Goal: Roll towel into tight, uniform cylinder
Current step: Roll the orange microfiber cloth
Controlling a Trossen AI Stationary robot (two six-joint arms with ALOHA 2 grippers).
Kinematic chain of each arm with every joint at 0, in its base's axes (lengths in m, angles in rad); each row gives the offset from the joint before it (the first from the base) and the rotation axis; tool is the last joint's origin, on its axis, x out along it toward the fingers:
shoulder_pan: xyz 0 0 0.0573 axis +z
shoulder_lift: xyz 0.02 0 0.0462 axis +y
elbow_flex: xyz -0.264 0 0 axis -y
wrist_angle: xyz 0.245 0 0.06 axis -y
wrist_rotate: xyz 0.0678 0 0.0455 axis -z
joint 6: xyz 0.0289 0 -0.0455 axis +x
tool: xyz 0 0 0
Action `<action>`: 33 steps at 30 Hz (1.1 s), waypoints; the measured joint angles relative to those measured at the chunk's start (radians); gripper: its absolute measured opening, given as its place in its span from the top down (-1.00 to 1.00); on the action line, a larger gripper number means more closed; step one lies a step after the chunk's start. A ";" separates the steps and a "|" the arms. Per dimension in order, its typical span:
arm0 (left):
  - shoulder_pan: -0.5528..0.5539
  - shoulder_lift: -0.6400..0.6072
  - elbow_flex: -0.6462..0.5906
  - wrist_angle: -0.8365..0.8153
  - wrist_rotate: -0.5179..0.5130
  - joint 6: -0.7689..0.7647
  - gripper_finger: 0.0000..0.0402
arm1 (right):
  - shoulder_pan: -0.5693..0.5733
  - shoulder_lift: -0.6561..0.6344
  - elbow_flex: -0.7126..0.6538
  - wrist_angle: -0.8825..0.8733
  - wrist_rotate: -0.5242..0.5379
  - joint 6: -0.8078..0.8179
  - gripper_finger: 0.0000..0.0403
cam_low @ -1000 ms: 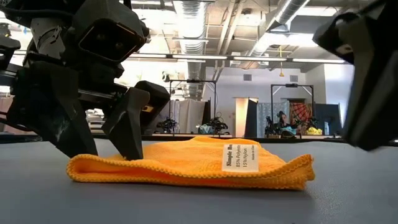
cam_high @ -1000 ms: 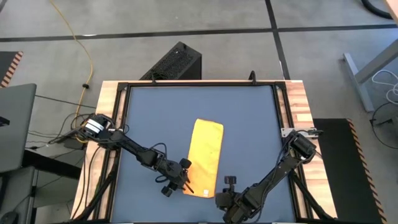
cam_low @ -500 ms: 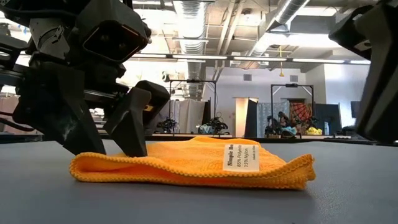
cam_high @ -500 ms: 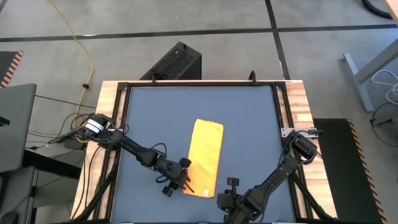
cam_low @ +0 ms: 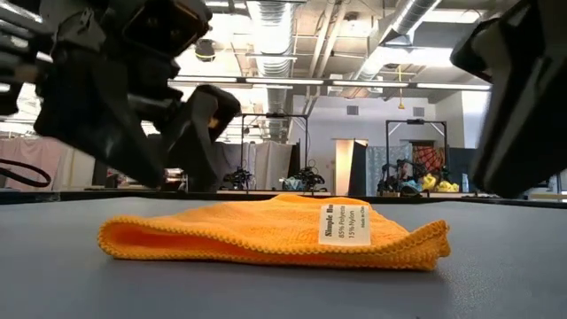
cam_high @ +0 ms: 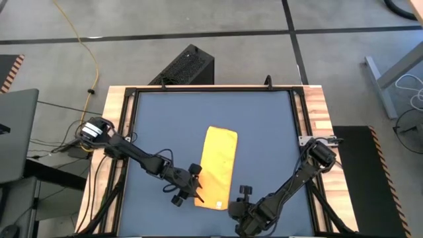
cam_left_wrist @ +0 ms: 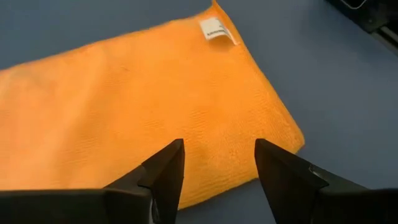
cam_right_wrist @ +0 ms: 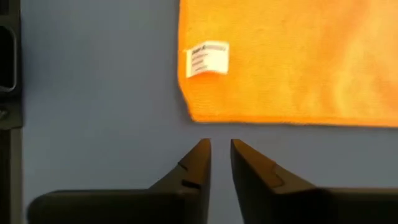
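The yellow towel (cam_high: 219,168) lies folded into a long strip on the dark blue table, one short end toward the near edge. It also shows in the low view (cam_low: 266,235), with its white tag (cam_low: 341,223) on the near end. My left gripper (cam_left_wrist: 217,155) is open and hangs above the towel's near left corner without touching it; it also shows in the high view (cam_high: 192,192). My right gripper (cam_right_wrist: 221,152) is open by a narrow gap. It stands over bare table just off the towel's tagged corner (cam_right_wrist: 208,59) and shows in the high view (cam_high: 239,198).
The table (cam_high: 165,119) has a wooden frame with black rails around it. Bare blue surface lies to the far side, left and right of the towel. Cables hang off the left side (cam_high: 73,142).
My left gripper has risen from the towel's near left end, where its fingertips stood on the cloth, and now hangs clear above it. The towel has stayed flat in place.
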 joint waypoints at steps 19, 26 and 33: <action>-0.127 -0.044 0.000 -0.076 -0.104 0.123 0.03 | -0.014 0.003 -0.047 0.281 0.062 -0.320 -0.10; -0.143 0.036 0.000 0.025 -0.086 0.097 0.03 | -0.021 0.097 -0.047 0.336 0.069 -0.334 -0.08; -0.146 0.112 -0.001 0.107 -0.100 0.089 0.03 | -0.009 0.115 -0.043 0.303 0.111 -0.230 -0.08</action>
